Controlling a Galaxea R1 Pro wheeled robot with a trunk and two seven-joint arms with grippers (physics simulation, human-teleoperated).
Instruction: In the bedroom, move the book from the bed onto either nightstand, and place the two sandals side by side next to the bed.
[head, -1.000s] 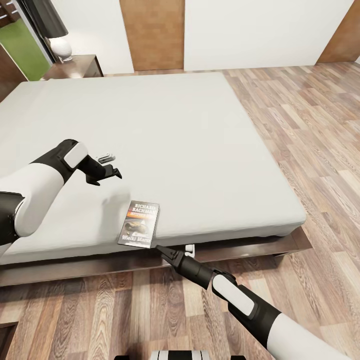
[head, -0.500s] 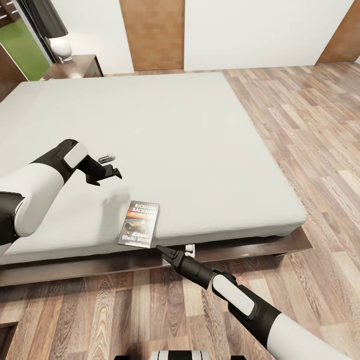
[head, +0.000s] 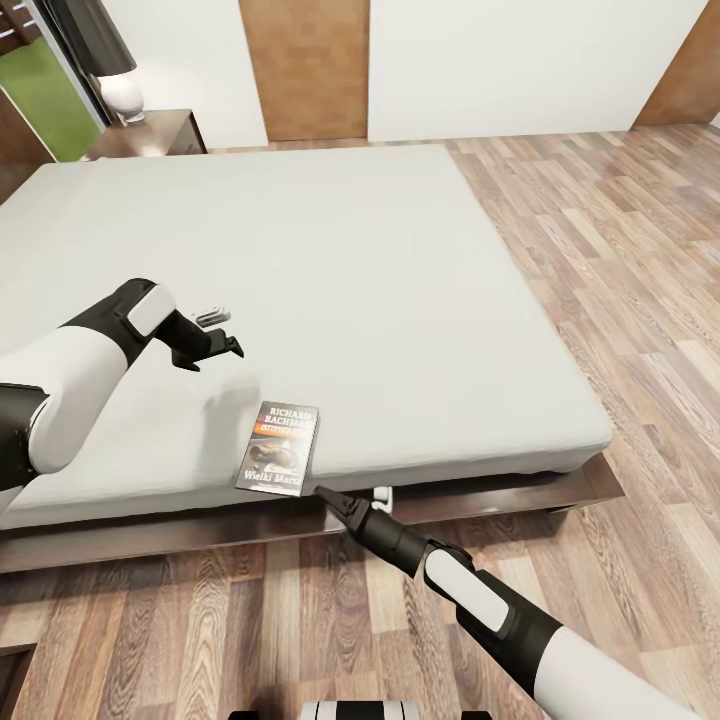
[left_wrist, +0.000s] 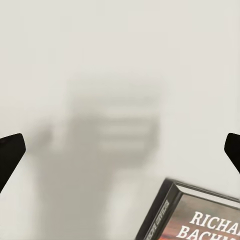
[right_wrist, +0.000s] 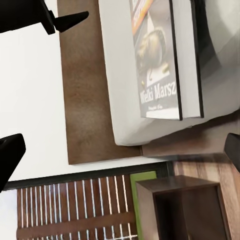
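Observation:
The book (head: 281, 448) lies face up on the off-white mattress of the bed (head: 330, 280), close to its front edge. My left gripper (head: 222, 333) hovers open above the mattress, up and to the left of the book. In the left wrist view the book's top corner (left_wrist: 200, 215) shows below the open left gripper (left_wrist: 120, 150). My right gripper (head: 345, 500) is open just off the book's lower right corner, at the mattress edge. The right wrist view looks along the mattress edge at the book (right_wrist: 160, 60), apart from the open right gripper (right_wrist: 120, 150). The sandals are out of view.
A nightstand (head: 150, 132) with a white-based lamp (head: 122, 95) stands at the bed's far left corner, beside a window. The bed's dark wooden frame (head: 450, 505) juts out below the mattress. Wood-plank floor (head: 620, 300) runs along the right side and the front.
My right gripper has edged very slightly to the right at the mattress's front edge. The left arm and the book have not moved.

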